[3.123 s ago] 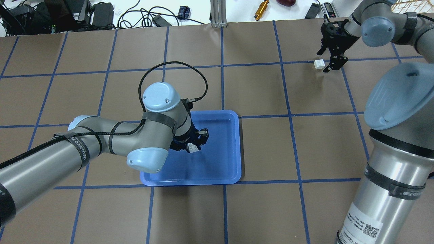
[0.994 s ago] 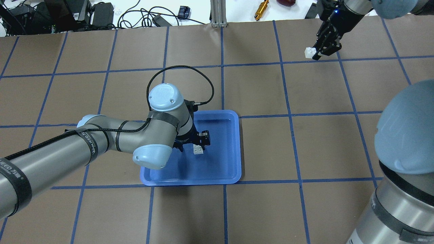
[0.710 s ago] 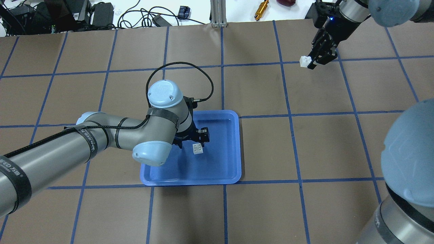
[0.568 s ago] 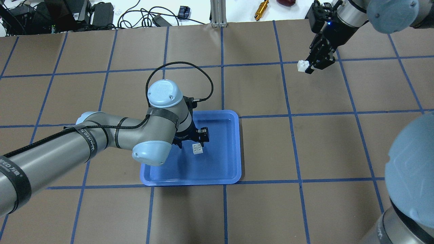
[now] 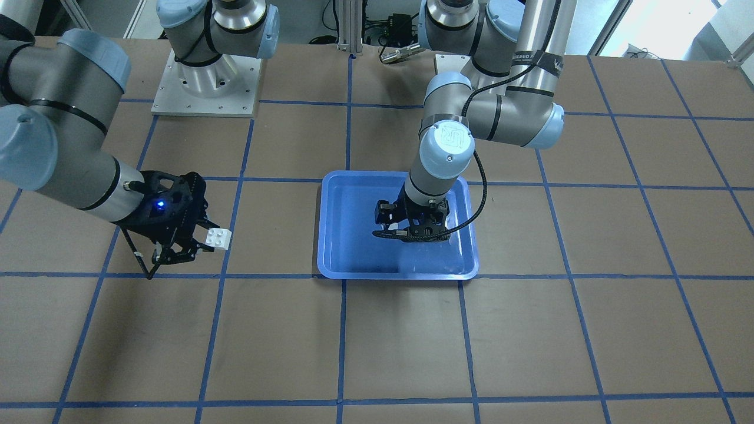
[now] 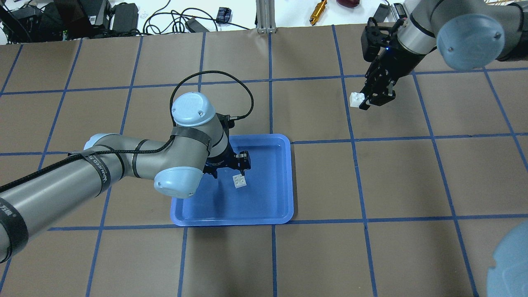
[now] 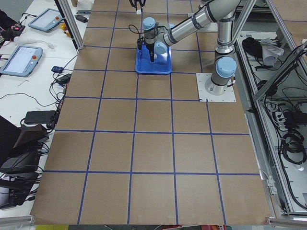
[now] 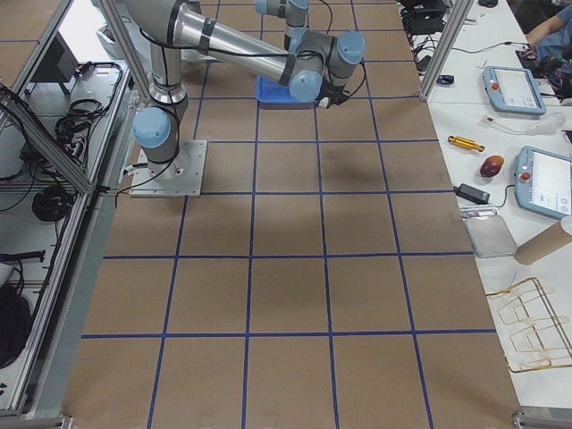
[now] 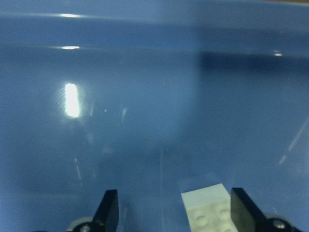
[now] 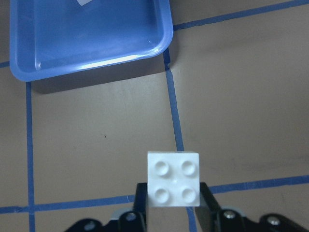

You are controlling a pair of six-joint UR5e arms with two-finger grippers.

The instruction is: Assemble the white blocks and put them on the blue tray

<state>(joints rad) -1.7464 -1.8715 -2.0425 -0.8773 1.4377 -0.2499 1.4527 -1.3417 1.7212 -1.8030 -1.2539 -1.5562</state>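
Fingers (image 9: 108,215) of the left gripper (image 9: 176,217) stand wide apart and grasp nothing; this gripper is released and hangs low over the blue tray (image 6: 268,202). The first white block (image 6: 240,180) lies on the tray floor right under it, studs up. In the left wrist view the block sits in the gap between the two fingers, much closer to the right-hand finger than to the other. It does not seem to touch either finger, though its lower part is cut by the edge of the view. In the overhead view the same block shows just beside the gripper's black fingers, inside the tray.

The right gripper (image 6: 367,99) is clenched on the second white block (image 6: 355,99). This block is pinched by its sides at the very tips of the fingers and sticks out beyond them, with its four studs turned toward the wrist camera. It appears lifted off the brown table (image 6: 313,255), above a blue tape line (image 10: 175,116) of the grid. The tray is well apart from this gripper: in the right wrist view a large part of it shows, ahead of the fingers and to their left. The two blocks are not joined; each is a separate square piece.
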